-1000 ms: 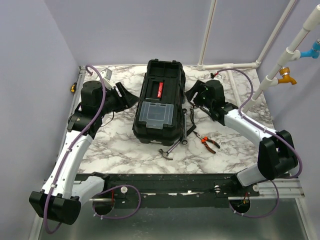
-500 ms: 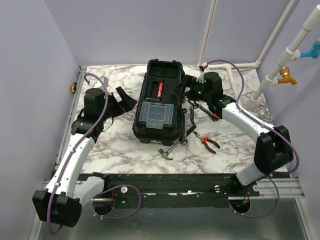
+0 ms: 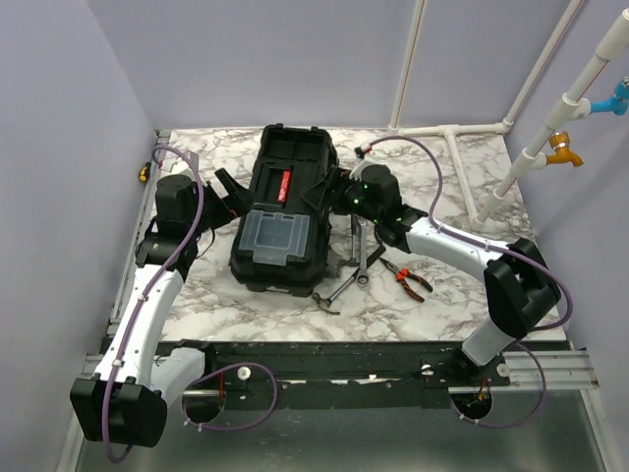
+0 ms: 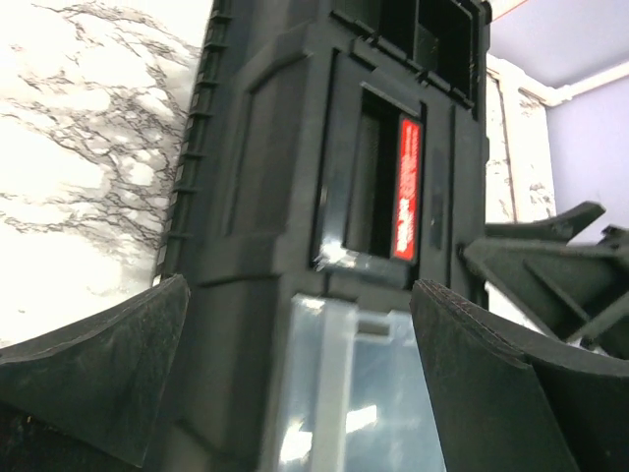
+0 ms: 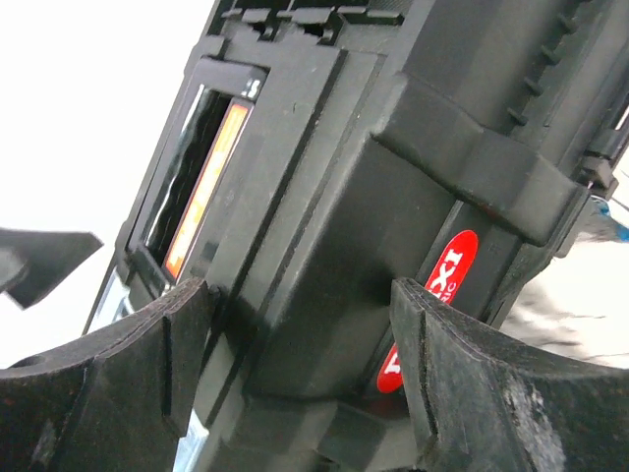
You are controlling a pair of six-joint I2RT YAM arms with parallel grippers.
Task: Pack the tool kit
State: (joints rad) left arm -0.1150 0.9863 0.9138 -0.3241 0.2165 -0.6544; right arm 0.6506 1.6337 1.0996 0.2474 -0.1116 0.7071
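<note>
The black toolbox (image 3: 280, 211) lies closed and askew at mid-table, its red label plate (image 3: 285, 185) and clear-lidded compartment (image 3: 273, 236) facing up. My left gripper (image 3: 224, 190) is open by its left side; in the left wrist view the toolbox (image 4: 295, 197) fills the space beyond the gripper (image 4: 300, 290). My right gripper (image 3: 337, 187) is at the box's right edge. In the right wrist view the gripper (image 5: 300, 285) is open over a raised block of the toolbox (image 5: 393, 147). A hammer (image 3: 332, 292), wrenches (image 3: 364, 251) and orange-handled pliers (image 3: 405, 278) lie to the right.
White pipes (image 3: 447, 130) run along the table's back right corner, and a slanted pipe with blue and orange fittings (image 3: 565, 147) stands to the right. Purple walls close in the left and back. A metal rail (image 3: 147, 172) lines the left edge.
The toolbox has slid left. My right gripper travelled left with it and stayed open at its edge. My left gripper opened wide and drew back a little.
</note>
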